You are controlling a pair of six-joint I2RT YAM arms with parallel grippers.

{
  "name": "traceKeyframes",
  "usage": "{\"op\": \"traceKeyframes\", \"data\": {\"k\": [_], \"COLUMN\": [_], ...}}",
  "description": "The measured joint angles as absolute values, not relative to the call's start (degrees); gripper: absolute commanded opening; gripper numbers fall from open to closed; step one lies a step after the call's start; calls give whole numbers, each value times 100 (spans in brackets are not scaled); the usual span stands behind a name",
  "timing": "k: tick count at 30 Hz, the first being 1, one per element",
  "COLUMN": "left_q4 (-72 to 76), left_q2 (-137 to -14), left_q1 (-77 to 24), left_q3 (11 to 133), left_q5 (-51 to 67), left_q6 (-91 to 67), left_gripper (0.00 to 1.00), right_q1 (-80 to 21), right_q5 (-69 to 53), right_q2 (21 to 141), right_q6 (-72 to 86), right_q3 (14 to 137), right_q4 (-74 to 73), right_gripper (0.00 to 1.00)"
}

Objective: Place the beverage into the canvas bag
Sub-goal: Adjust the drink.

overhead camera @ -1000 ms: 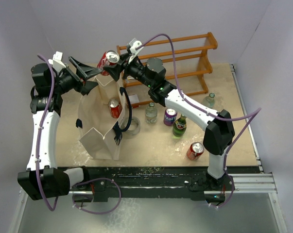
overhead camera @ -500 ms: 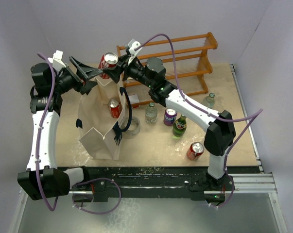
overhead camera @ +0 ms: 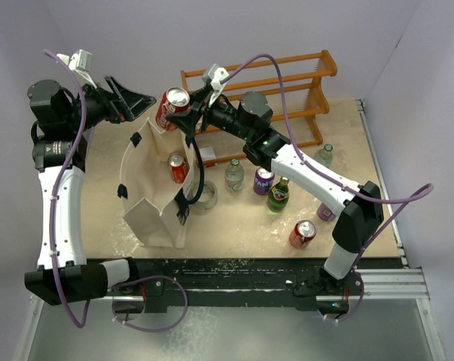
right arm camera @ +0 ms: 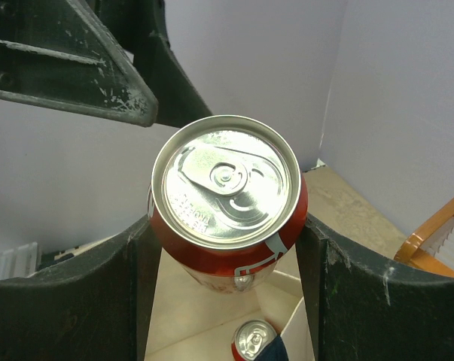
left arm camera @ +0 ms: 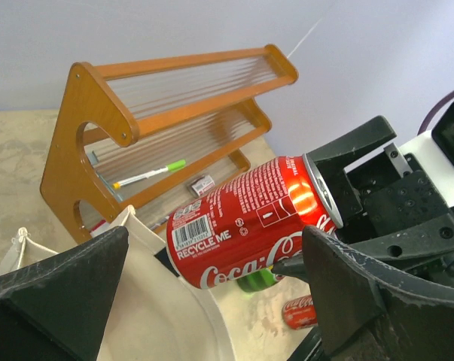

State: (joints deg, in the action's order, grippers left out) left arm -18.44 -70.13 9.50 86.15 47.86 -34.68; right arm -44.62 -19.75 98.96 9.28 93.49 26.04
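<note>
Canvas bag: standing open-mouthed directly below the right gripper, its far rim just under the jaws. In the right wrist view the cream interior is showing beneath the held can.

Wooden rack: standing behind the right jaws and off to their side, apart from them and not in play.

Right gripper: jaws are clamping the red cola can by its sides, one finger on each flank, with the silver top facing the wrist camera. The can is hanging tilted in the air above the far end of the bag mouth, touching nothing but the fingers.

Left gripper: jaws are standing wide apart and holding nothing. It is facing the can from the opposite side, and in its own view the can is sitting between the two finger tips without touching either.

Second red can: already resting inside the bag, below the right jaws.

Green bottle and purple can: waiting on the table, well apart from both jaws.

Step in hand, as I read it: carrying is done and the can is being held up for the left gripper to take over.

Next move is calling for the left jaws to close on the can and the right ones to let go, then a descent into the mouth, clearing the far rim and the navy strap, then parting the fingers low enough that the can is not dropping onto the one inside. The tilt probably needs watching against the rim.
</note>
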Motion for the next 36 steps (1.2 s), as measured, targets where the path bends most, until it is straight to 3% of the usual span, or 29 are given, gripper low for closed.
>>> {"op": "traceKeyframes", "data": {"k": [17, 36], "left_q4": [-2276, -3135], "left_q2": [-7288, -7679], "left_q1": [252, -309], "left_q3": [9177, 9631], "left_q5": [5301, 4956], "left_q6": [-1415, -148], "left_gripper": [99, 99], "right_q1": [-4462, -4469], "right_q5": [-2499, -2659], "right_q2": [9902, 10001], "right_q6": [578, 338], "right_q3": [9323, 9325], "right_q4": [2171, 1918], "right_gripper": [0, 0]}}
